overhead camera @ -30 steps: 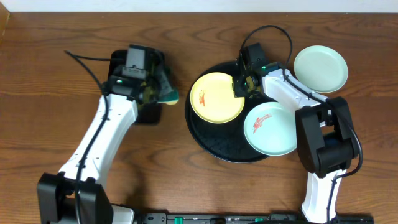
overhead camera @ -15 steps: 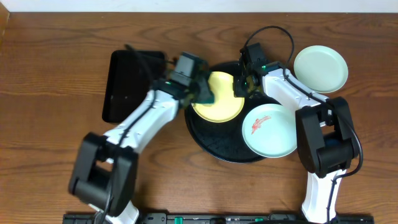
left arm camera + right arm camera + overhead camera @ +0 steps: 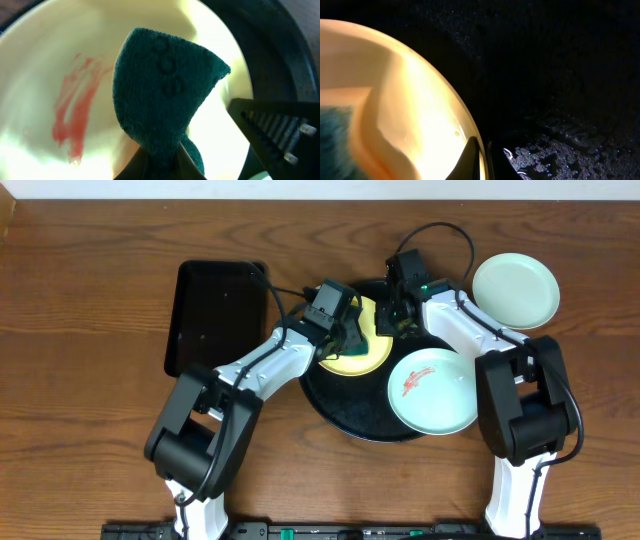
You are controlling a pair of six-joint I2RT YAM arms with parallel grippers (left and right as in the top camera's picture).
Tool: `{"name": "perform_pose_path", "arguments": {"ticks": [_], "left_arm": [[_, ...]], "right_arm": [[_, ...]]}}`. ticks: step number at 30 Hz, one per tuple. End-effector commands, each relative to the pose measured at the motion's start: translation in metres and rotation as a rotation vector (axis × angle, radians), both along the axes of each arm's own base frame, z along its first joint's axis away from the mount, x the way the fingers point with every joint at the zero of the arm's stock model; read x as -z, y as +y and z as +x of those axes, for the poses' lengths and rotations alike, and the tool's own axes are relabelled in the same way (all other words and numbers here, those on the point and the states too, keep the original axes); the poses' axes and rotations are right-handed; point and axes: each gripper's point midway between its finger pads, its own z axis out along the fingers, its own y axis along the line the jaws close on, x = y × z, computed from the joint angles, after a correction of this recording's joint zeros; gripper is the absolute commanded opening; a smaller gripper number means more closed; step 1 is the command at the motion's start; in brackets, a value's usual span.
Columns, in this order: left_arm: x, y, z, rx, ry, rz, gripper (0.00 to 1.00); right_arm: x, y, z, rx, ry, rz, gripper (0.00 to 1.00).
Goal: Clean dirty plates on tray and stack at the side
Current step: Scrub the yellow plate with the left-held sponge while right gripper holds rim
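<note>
Scrubbing looks to be the step in hand. The left gripper (image 3: 161,159) is clamped on a dark green sponge (image 3: 160,95) held over the pale yellow plate (image 3: 35,65). That plate sits in the round black tray (image 3: 335,412). The right gripper (image 3: 481,159) is pinched shut on the yellow plate's rim, apparently to steady it.

Progress, as judged:
- One mint plate (image 3: 515,290) lies off the tray on the table (image 3: 90,430), to the right, with no smear visible. Counted as done.
- The yellow plate carries a red smear (image 3: 75,117), so cleaning is under way and not finished.
- The second mint plate (image 3: 432,388) is on the tray's near-right side, its red-orange mark untouched.
- There is no stack yet, only a single plate at the side. Roughly a third of the way (a guess).

View differences:
- The left wrist view shows the yellow plate's smear and the sponge's folded shape. From overhead, the left arm covers most of that plate.
- Whether the sponge is touching the plate I cannot tell from any view.
- The right wrist view shows the pinch on the rim close up, with a blur of teal sponge at its left edge and little else.
- Only the overhead view gives the layout: both mint plates, and the rectangular black tray (image 3: 215,315) left of the round one.
</note>
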Motion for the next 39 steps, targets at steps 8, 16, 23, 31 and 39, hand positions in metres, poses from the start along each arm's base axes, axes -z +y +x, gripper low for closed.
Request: {"name": "perform_pose_path", "arguments": {"ticks": [8,16,23,31,39], "left_arm": [[0.051,0.041,0.006,-0.133,0.052,0.155,0.08],[0.051,0.1,0.016,-0.145,0.008,0.399,0.08],[0.016,0.133,0.032,-0.202,-0.087,0.531,0.08],[-0.042,0.129,0.053,-0.236,-0.249,0.491,0.08],[-0.046,0.074,0.04,-0.079,-0.183,0.2,0.08]], "right_arm": [[0.025,-0.001,-0.018,0.022,0.09,-0.022,0.01],[0.026,-0.004,-0.019,0.026,0.091,-0.038,0.02],[0.027,-0.008,-0.02,0.03,0.096,-0.056,0.01],[0.027,-0.008,-0.02,0.031,0.096,-0.056,0.01],[0.027,-0.008,-0.021,0.03,0.098,-0.056,0.01]]}}
